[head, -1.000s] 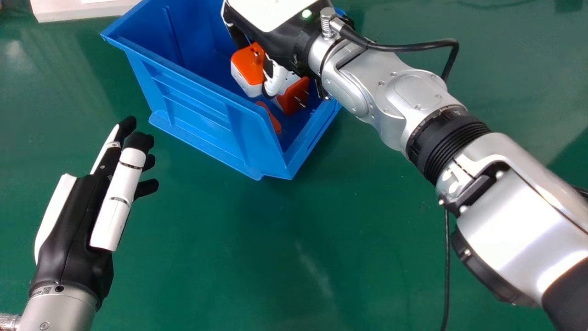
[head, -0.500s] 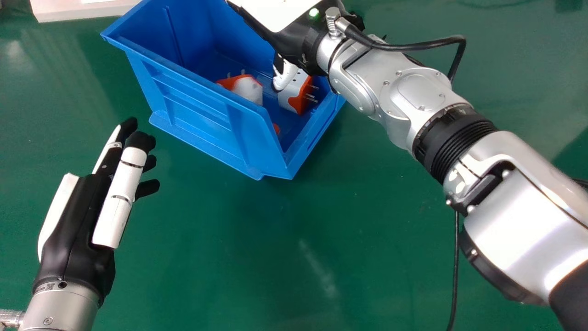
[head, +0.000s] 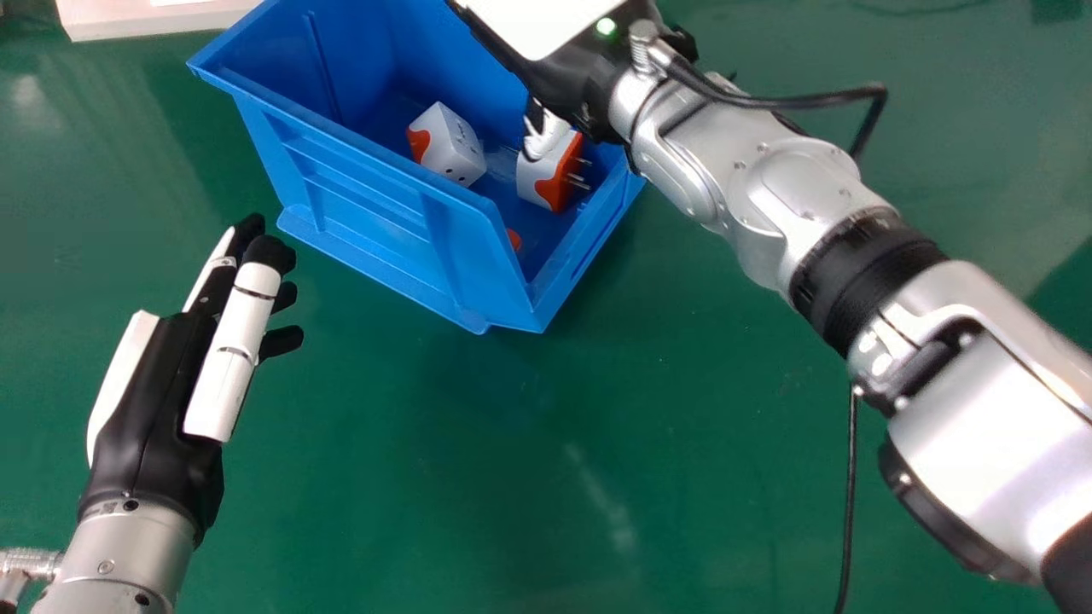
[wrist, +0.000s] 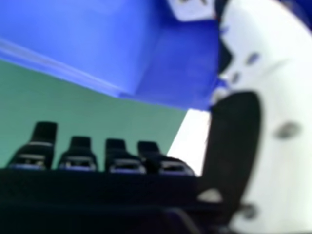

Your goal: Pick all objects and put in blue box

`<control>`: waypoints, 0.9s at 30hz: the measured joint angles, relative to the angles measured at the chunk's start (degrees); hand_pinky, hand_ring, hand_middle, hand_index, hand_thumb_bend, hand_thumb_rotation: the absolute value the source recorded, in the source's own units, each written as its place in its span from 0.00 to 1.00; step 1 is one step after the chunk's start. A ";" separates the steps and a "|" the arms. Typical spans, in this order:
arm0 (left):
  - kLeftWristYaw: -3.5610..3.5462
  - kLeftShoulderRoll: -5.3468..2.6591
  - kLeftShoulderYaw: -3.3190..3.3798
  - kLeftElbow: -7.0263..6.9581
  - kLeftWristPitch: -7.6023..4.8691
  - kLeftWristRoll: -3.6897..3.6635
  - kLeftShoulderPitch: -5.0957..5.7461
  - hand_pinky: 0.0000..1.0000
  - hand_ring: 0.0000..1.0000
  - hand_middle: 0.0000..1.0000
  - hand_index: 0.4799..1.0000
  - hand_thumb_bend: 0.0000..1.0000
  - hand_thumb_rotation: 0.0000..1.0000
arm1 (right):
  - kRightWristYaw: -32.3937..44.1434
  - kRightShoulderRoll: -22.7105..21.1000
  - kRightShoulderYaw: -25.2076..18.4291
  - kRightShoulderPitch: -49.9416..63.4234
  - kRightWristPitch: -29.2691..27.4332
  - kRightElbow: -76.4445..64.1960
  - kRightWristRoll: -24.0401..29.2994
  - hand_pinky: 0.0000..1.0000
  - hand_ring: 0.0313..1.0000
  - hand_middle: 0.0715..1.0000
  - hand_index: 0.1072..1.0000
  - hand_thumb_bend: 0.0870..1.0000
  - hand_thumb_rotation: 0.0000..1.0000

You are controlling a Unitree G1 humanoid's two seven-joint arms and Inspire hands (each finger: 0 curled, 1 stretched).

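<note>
Gently, we should lift our right hand (head: 572, 72), thumb and fingers apart, over the blue box (head: 367, 205) wall, lest it drag the plug adapter (head: 539, 177) lying inside beside a white-and-orange plug cube (head: 452, 152). Our left hand (head: 158, 409) rests outside, fingers extended.

The white-and-orange adapter (head: 448, 145) that was up beside the thumb of the right hand (head: 576, 72) has dropped onto the floor of the blue box (head: 375, 188) (it tumbled over on the way). That hand has shifted toward the box's right edge. The pronged adapter (head: 542, 179) has turned, and the third adapter (head: 514, 239) has slipped lower behind the near wall. The left hand (head: 158, 392) has edged forward and rightward.
</note>
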 measured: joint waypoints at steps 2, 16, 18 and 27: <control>0.02 0.04 0.01 0.82 -0.06 0.03 -0.52 0.84 0.91 0.93 0.93 0.47 1.00 | -0.06 -1.56 -1.62 2.94 0.82 -5.73 0.62 0.92 1.00 1.00 0.98 0.42 0.02; -0.22 0.38 0.84 8.62 -2.20 -0.18 -4.13 0.85 0.92 0.93 0.94 0.47 1.00 | -3.97 -8.60 -15.73 45.05 7.88 -56.08 1.93 0.89 0.99 1.00 0.96 0.45 0.06; -0.30 0.47 0.92 9.27 -2.69 -0.19 -4.44 0.85 0.92 0.93 0.94 0.47 1.00 | -4.63 -7.90 -17.57 53.33 8.25 -63.04 2.96 0.89 0.99 1.00 0.96 0.45 0.06; -1.38 1.74 1.55 12.64 -6.87 -0.76 -6.01 0.88 0.94 0.95 0.97 0.47 1.00 | -6.00 -1.39 -21.67 79.32 8.11 -74.16 10.15 0.87 1.00 1.00 0.99 0.32 0.43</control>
